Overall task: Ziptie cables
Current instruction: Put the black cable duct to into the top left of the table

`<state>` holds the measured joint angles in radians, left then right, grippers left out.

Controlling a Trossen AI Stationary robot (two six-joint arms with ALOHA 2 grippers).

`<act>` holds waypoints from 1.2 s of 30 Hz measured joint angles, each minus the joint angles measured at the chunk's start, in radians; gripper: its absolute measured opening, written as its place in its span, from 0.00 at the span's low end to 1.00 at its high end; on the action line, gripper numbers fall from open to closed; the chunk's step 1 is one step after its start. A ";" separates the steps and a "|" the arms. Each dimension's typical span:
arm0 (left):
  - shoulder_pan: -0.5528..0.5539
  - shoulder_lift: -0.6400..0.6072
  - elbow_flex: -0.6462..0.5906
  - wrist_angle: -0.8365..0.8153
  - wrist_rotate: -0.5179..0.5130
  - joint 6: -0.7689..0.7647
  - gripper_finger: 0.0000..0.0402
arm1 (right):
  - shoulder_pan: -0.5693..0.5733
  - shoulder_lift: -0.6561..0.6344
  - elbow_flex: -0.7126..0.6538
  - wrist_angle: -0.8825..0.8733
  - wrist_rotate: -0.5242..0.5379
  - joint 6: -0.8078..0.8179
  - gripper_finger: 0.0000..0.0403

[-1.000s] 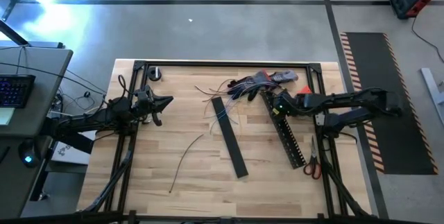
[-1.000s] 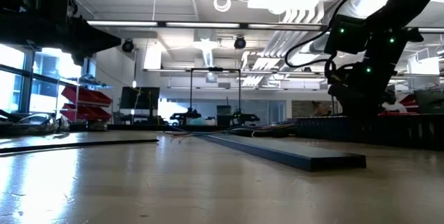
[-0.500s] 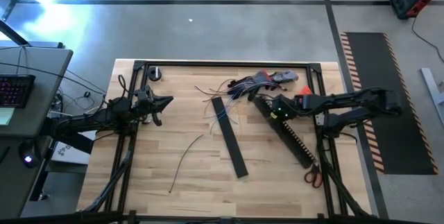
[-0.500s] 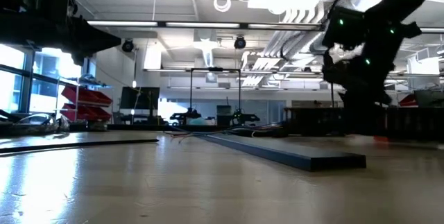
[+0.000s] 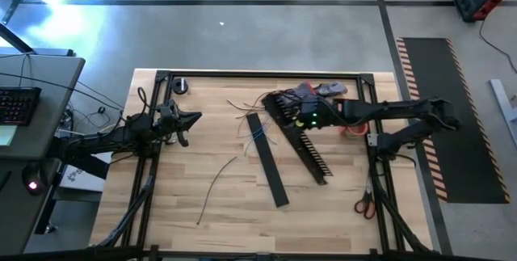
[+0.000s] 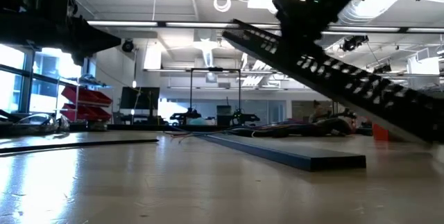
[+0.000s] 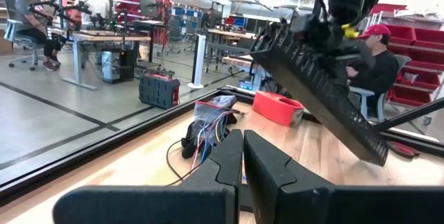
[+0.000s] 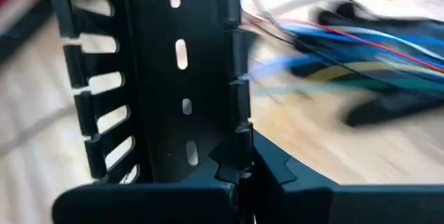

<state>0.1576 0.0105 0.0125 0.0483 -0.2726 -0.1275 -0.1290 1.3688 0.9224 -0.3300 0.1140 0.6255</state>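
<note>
The cables (image 5: pixel 284 99) lie in a loose coloured bunch at the table's far middle, also in the left wrist view (image 7: pixel 208 130) and the right wrist view (image 8: pixel 361 44). Beside them my right gripper (image 5: pixel 296 119) is shut on the long black slotted bar (image 5: pixel 305 144), which hangs slanting over the table (image 6: pixel 333 71). My left gripper (image 5: pixel 196 118) waits shut at the table's left, holding nothing (image 7: pixel 243 141). My right gripper pinches one comb-toothed side wall (image 8: pixel 236 130) of the slotted bar between its two fingers, near the bar's far end. The fingers come slanting down from the table's right. The bar is lifted, its held end high and its free end (image 7: pixel 371 156) low, seemingly clear of the table.
A flat black strip (image 5: pixel 268 160) lies in the table's middle, with loose thin wires (image 5: pixel 218 182) to its left. Red-handled scissors (image 5: pixel 363 204) rest by the right edge, a red object (image 5: pixel 353 130) under the right arm, and a small round object (image 5: pixel 179 86) at the far left corner.
My right gripper has taken hold of the slotted bar, risen and moved toward the table's left and far side. The bar, which lay on the table at the right, is now lifted and tilted, shifted left. The scissors slid a little toward the near edge.
</note>
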 joint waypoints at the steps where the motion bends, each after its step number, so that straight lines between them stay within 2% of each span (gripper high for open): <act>1: 0.000 0.000 0.000 0.000 0.000 0.000 0.00 | 0.008 0.035 0.017 0.048 -0.025 0.001 0.00; 7: 0.000 0.000 0.000 0.000 0.000 0.000 0.00 | 0.057 0.280 0.092 0.448 -0.242 -0.019 0.00; 15: 0.000 0.000 0.000 0.002 0.000 -0.008 0.00 | 0.124 0.554 0.230 0.837 -0.247 0.150 0.00; 19: 0.000 0.000 0.000 0.009 0.034 -0.147 0.00 | 0.160 0.683 0.280 0.995 -0.246 0.312 0.00; 21: 0.000 0.000 0.000 0.036 0.073 -0.204 0.00 | 0.164 0.730 0.300 0.999 -0.233 0.338 0.00; 24: 0.000 0.000 0.000 0.095 0.137 -0.211 0.00 | 0.150 0.750 0.318 0.989 -0.228 0.306 0.00; 28: 0.000 -0.001 0.000 0.146 0.190 -0.229 0.00 | 0.096 0.683 0.343 0.939 -0.301 0.213 0.00; 31: 0.000 0.000 0.000 0.142 0.192 -0.239 0.00 | 0.040 0.612 0.395 0.761 -0.355 0.095 0.00; 36: -0.001 0.000 0.002 0.160 0.198 -0.310 0.00 | -0.080 0.568 0.613 0.349 -0.331 -0.214 0.00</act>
<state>0.1570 0.0101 0.0144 0.2083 -0.0744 -0.4371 -0.2087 1.9366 1.5349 0.0186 -0.2169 0.4116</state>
